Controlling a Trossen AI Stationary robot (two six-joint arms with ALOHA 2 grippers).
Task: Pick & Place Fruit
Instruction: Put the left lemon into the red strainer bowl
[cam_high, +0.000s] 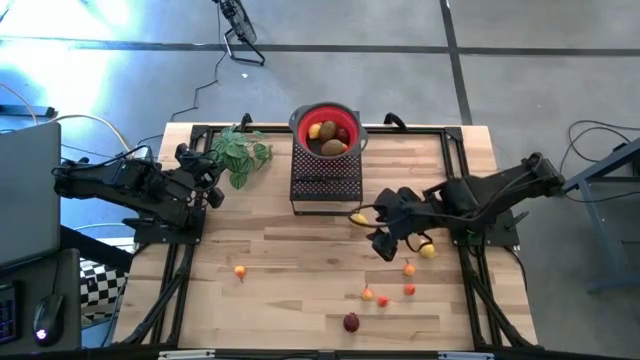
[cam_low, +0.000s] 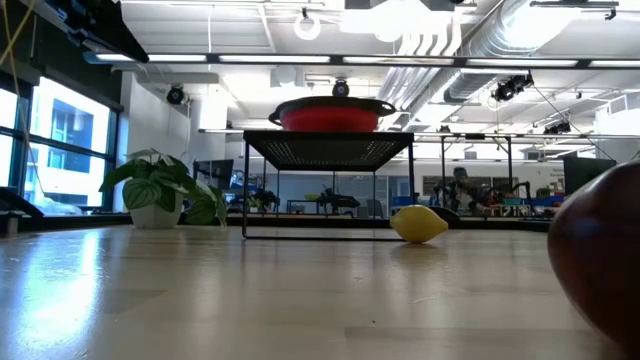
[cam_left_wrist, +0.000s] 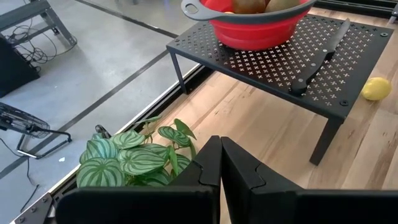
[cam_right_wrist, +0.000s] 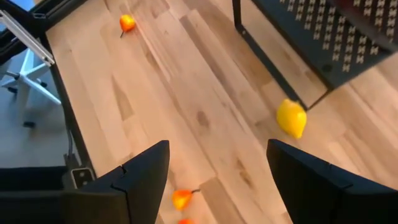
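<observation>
Red bowl (cam_high: 326, 127): on the black perforated stand (cam_high: 325, 182) at the counter's (cam_high: 290, 260) far edge; holds several pieces of fruit, one yellow, two brownish. A black-handled knife (cam_left_wrist: 318, 57) lies on the stand beside it.

Lemon (cam_high: 358, 218): on the counter just by the stand's corner. Second lemon (cam_high: 428, 251): under the right arm.

Small orange and red fruit (cam_high: 409, 268) (cam_high: 367, 294) (cam_high: 409, 290) (cam_high: 240, 271): scattered on the near counter; the tiniest may be tomatoes, hard to tell.

Dark red ball (cam_high: 351, 322): near front edge.

Right gripper (cam_high: 384, 232): above the counter beside the first lemon, jaws wide, holding nothing.

Left gripper (cam_high: 213, 180): by the leafy plant (cam_high: 240, 152), jaws closed, empty.
</observation>
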